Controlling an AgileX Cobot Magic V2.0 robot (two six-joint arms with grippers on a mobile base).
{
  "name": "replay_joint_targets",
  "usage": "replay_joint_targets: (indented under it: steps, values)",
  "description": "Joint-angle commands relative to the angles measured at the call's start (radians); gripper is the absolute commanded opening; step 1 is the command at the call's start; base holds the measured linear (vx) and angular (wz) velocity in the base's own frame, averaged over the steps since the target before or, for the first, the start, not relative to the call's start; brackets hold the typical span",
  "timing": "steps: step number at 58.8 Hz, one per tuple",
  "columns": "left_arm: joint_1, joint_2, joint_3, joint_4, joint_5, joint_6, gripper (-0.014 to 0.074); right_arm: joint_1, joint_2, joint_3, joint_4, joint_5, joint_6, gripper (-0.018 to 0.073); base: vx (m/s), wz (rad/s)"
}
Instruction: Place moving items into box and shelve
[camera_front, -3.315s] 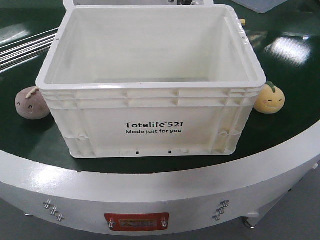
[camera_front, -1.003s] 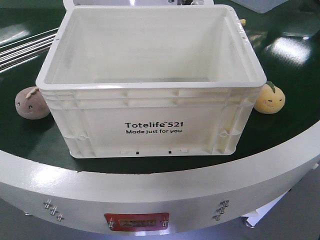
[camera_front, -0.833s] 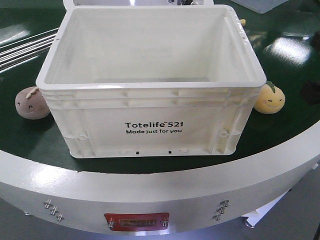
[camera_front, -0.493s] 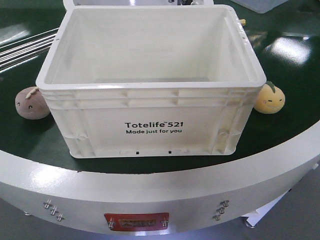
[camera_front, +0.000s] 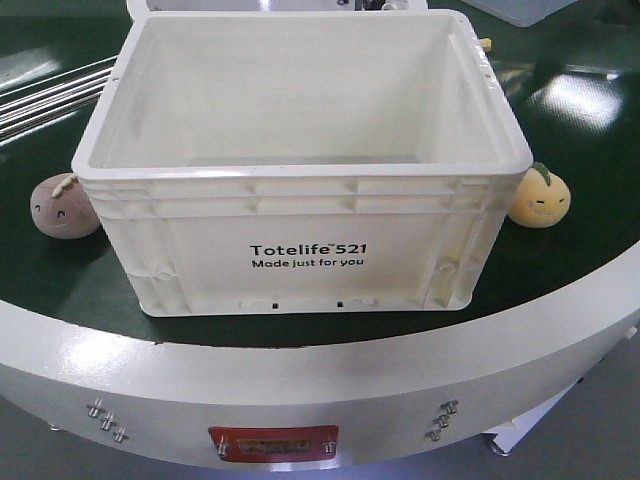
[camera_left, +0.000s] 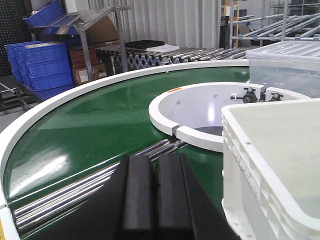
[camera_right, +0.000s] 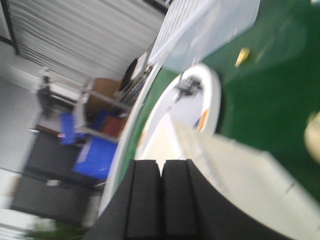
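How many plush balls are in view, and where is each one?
2. The pinkish-brown ball lies left of the crate, the yellow-orange ball beside its right side. The crate's near floor is hidden.

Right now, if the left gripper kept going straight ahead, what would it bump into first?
Likely the white inner ring, past the metal rollers; the left gripper points just left of the box, which it seems to miss. Height above the belt is unclear.
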Motion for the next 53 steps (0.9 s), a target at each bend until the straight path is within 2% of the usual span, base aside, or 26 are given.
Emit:
replay_joint_targets:
  steps: [1,7,11,13,16,20,22,27,28,29,31,45,53]
  values:
    - [-0.005,0.007,-0.036,-0.002,-0.077,-0.003,-0.0012,0.0,0.001,-0.038,0.288,-0.095,0.022,0.0004,0.0,0.0]
    - [-0.005,0.007,-0.036,-0.002,-0.075,-0.003,-0.0012,0.0,0.001,-0.038,0.73,-0.162,0.022,0.0004,0.0,0.0]
    - [-0.005,0.007,-0.036,-0.002,-0.074,-0.003,-0.0012,0.0,0.001,-0.038,0.908,-0.256,-0.008,0.0004,0.0,0.0]
    - [-0.005,0.007,-0.036,-0.002,-0.073,-0.003,-0.0012,0.0,0.001,-0.038,0.94,-0.332,-0.069,0.0004,0.0,0.0]
    - [-0.005,0.007,-0.036,-0.002,-0.071,-0.003,-0.0012,0.0,0.006,-0.038,0.939,-0.428,-0.194,0.0004,0.0,0.0]
    - [-0.005,0.007,-0.036,-0.002,-0.071,-0.003,-0.0012,0.0,0.026,-0.038,0.88,-0.56,-0.477,0.0004,0.0,0.0]
    - [-0.005,0.007,-0.036,-0.002,-0.071,-0.003,-0.0012,0.0,0.034,-0.038,0.809,-0.616,-0.684,0.0005,0.0,0.0]
    - [-0.005,0.007,-0.036,-0.002,-0.071,-0.003,-0.0012,0.0,0.035,-0.038,0.632,-0.702,-1.111,0.0005,0.0,0.0]
    - [-0.005,0.007,-0.036,-0.002,-0.071,-0.003,-0.0012,0.0,0.035,-0.038,0.608,-0.706,-1.139,0.0005,0.0,0.0]
    - [-0.005,0.007,-0.036,-0.002,-0.071,-0.003,-0.0012,0.0,0.035,-0.038,0.579,-0.706,-1.234,0.0005,0.0,0.0]
    - [-0.005,0.007,-0.036,-0.002,-0.071,-0.003,-0.0012,0.001,0.032,-0.038,0.551,-0.705,-1.308,0.0005,0.0,0.0]
    - [-0.005,0.007,-0.036,-0.002,-0.071,-0.003,-0.0012,0.001,0.032,-0.038,0.533,-0.526,-1.468,0.0005,0.0,0.0]
    - [-0.005,0.007,-0.036,-0.002,-0.071,-0.003,-0.0012,0.001,0.032,-0.038,0.529,-0.517,-1.548,0.0005,0.0,0.0]
